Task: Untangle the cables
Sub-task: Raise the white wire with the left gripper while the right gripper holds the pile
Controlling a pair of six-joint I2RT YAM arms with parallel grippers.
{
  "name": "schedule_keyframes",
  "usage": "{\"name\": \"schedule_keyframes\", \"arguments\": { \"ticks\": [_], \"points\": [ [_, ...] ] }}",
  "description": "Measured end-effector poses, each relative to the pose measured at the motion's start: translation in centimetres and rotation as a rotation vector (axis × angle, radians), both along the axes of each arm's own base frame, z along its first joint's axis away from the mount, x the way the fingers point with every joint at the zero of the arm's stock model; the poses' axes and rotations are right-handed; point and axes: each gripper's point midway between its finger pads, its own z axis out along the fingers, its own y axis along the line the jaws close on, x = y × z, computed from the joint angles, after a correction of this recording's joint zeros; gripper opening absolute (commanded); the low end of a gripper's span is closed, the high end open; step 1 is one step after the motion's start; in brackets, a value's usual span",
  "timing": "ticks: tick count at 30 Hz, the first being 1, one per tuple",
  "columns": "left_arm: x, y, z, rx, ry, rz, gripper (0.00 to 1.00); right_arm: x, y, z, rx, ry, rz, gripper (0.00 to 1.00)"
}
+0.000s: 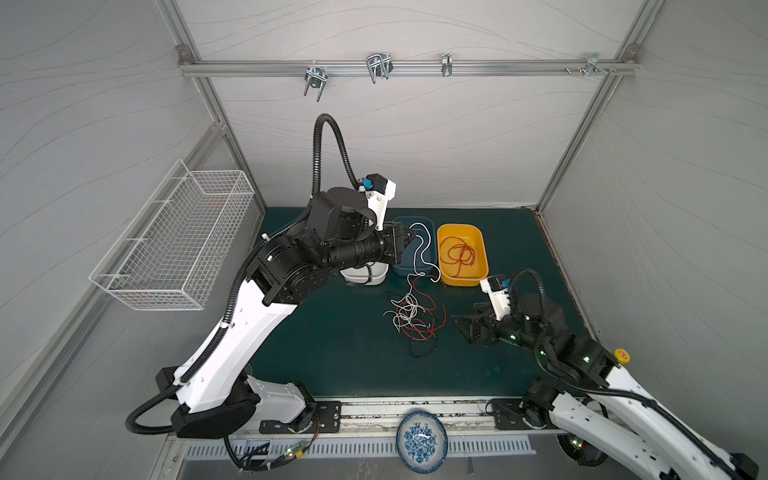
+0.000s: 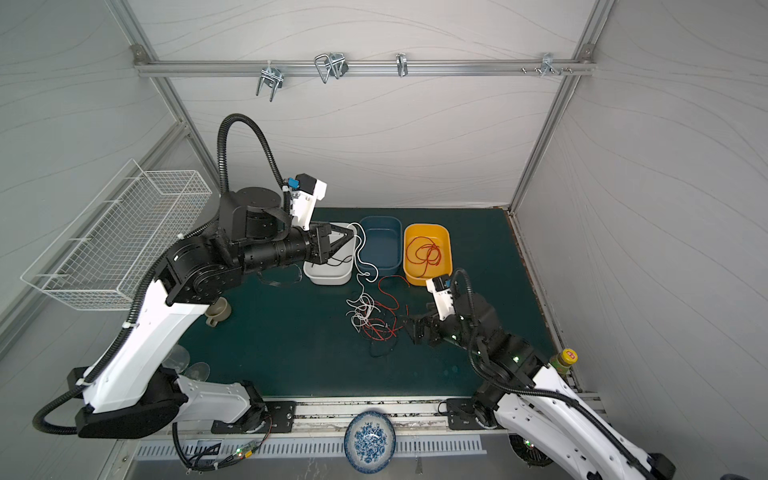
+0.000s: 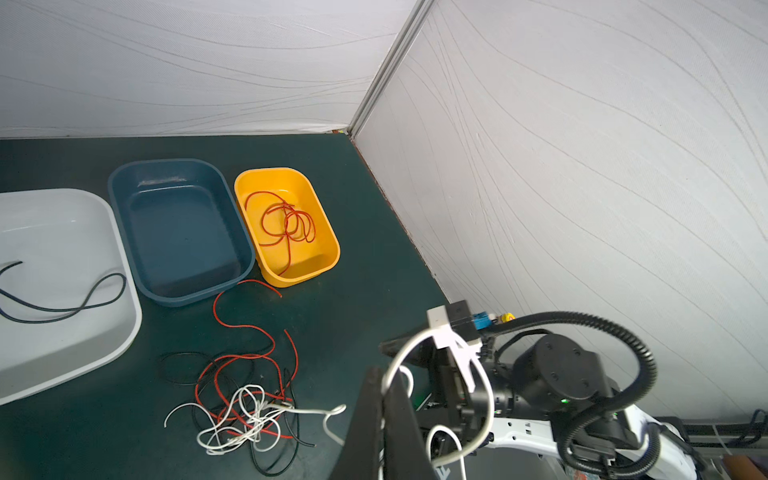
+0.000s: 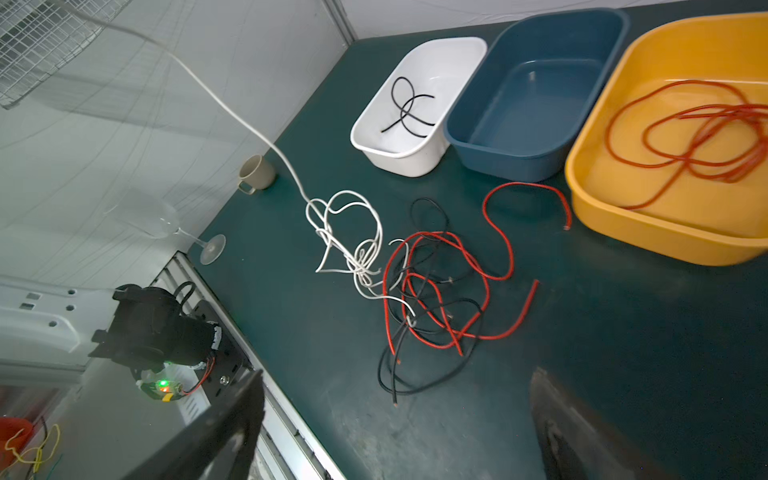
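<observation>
My left gripper (image 1: pixel 409 239) (image 2: pixel 353 237) (image 3: pixel 384 374) is raised over the trays and shut on a white cable (image 4: pixel 232 110) (image 3: pixel 488 395). That cable hangs down to the tangle of red, white and black cables (image 1: pixel 413 316) (image 2: pixel 372 316) (image 3: pixel 245 403) (image 4: pixel 424 291) on the green mat. To the right of the tangle, low over the mat, my right gripper (image 1: pixel 463 324) (image 2: pixel 409 324) (image 4: pixel 395 415) is open and holds nothing. A red cable (image 3: pixel 286 216) (image 4: pixel 685 133) lies in the yellow tray (image 1: pixel 461 280) (image 4: pixel 665 237). A black cable (image 3: pixel 62 309) (image 4: pixel 409 108) lies in the white tray (image 2: pixel 328 276).
A blue tray (image 2: pixel 380 219) (image 3: pixel 166 164) stands between the white and yellow ones. At the mat's left edge are a beige cup (image 2: pixel 218 311) (image 4: pixel 255 172) and a wine glass standing upright. A wire basket (image 1: pixel 178 241) hangs on the left wall.
</observation>
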Motion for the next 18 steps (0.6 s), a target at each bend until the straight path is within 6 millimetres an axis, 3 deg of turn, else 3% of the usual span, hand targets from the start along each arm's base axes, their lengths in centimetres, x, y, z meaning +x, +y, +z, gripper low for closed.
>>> {"name": "schedule_keyframes", "arguments": {
  "ticks": [4, 7, 13, 18],
  "points": [
    [-0.2, -0.2, 0.1, -0.014, 0.011, -0.008, 0.0, 0.1, 3.5, -2.0, -0.022, 0.001, 0.069, 0.96],
    [-0.4, -0.3, 0.2, -0.02, 0.013, -0.012, 0.0, 0.6, 5.2, -2.5, -0.002, -0.018, 0.073, 0.93],
    [-0.7, -0.2, 1.2, -0.059, 0.0, -0.012, 0.0, 2.8, 6.9, -3.5, 0.03, -0.009, -0.001, 0.84],
    [-1.1, 0.1, 2.2, -0.088, -0.018, -0.01, 0.0, 4.0, 6.8, -4.5, 0.036, 0.0, -0.093, 0.8]
  ]
}}
